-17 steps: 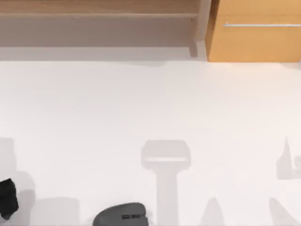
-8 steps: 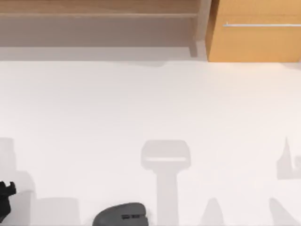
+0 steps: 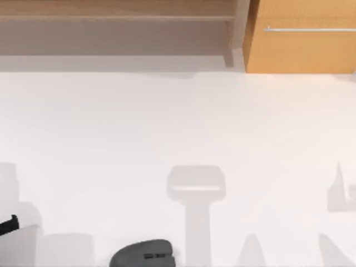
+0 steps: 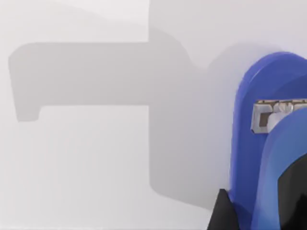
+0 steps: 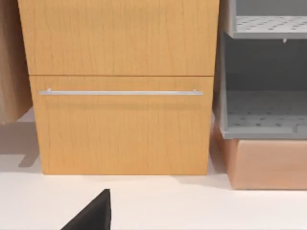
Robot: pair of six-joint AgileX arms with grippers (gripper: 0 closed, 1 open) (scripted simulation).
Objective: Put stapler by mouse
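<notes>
At the table's left edge, my left gripper [image 3: 8, 225] has its fingers [image 4: 223, 213] pinching the stapler [image 4: 259, 143], with the mouse [image 3: 143, 254] lying rightward; right-gripper finger state indeterminable.

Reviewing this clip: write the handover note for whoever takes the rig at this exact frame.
Left gripper: at the table's left edge near the front; its wrist view shows the stapler close between its black fingers, apparently gripped.
Right arm: parked, facing the wooden drawer cabinet.
Mouse: front edge of the table, left of centre.
Done: stapler seemingly in hand.
Left: carry it toward the mouse and set it alongside.
</notes>
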